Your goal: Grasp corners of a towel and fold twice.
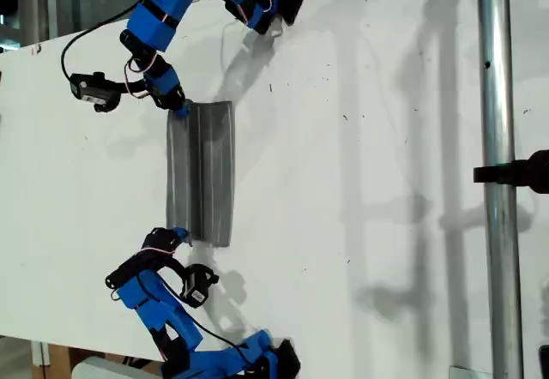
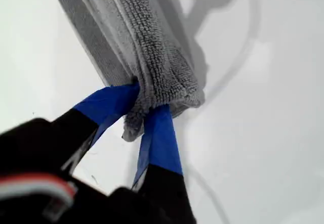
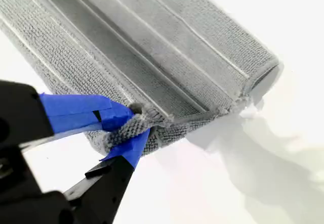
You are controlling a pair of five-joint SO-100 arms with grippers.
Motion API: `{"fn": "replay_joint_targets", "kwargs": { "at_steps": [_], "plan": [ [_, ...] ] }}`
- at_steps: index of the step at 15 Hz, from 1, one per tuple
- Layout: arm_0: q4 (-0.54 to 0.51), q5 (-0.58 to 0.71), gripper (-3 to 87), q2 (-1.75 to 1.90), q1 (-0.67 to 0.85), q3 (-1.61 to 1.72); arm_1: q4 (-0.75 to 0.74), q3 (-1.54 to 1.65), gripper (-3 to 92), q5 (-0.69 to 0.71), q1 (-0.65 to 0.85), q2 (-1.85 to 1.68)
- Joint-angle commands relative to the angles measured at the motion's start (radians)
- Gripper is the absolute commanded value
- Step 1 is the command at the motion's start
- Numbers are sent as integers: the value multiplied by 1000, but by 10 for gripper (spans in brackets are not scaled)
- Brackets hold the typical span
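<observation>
Blue fingers [image 2: 109,105] of my first gripper [image 2: 139,107] pinch a bunched corner of the towel [image 1: 202,173]; my second gripper [image 3: 129,127] is likewise clamped on another corner. Folded into a grey, white-striped band, the towel lies on the white surface [image 1: 369,182] left of centre in the exterior view, one arm holding its upper end and the other its lower end.

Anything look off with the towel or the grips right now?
Nothing stands out. The towel lies as a narrow folded strip on the white table, edges roughly parallel. My first gripper and my second gripper each pinch a bunched corner at its ends. No tears or spills visible.
</observation>
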State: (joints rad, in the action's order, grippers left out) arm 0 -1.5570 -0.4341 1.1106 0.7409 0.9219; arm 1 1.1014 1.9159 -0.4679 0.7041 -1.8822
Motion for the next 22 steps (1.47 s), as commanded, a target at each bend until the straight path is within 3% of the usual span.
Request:
{"fn": "replay_joint_targets", "kwargs": {
  "at_steps": [1,6,10,11,12,13,16,18,20,22],
  "plan": [
    [-41,-43,-21,-29,-52,-17,-43,57,-2,-64,-75,34],
    [-64,-215,-20,-120,-236,5,-138,169,-2,-118,-87,192],
    [-3,-253,-19,-170,-198,127,-178,164,-2,-133,-87,270],
    [-6,-272,34,-164,-166,167,-158,164,83,-150,-77,259],
    [-17,-285,139,-107,-144,230,-120,166,196,-156,-67,222],
    [-17,-304,213,-6,-124,311,-75,172,245,-158,-57,153],
    [-54,-360,300,291,-87,485,86,201,278,-187,-15,-84],
    [-41,-394,315,462,-127,572,133,324,302,-245,40,-302],
    [48,-417,307,742,-195,767,176,512,327,-314,120,-607],
    [121,-462,275,991,-267,1000,137,575,359,-426,77,-657]
  ]
}}
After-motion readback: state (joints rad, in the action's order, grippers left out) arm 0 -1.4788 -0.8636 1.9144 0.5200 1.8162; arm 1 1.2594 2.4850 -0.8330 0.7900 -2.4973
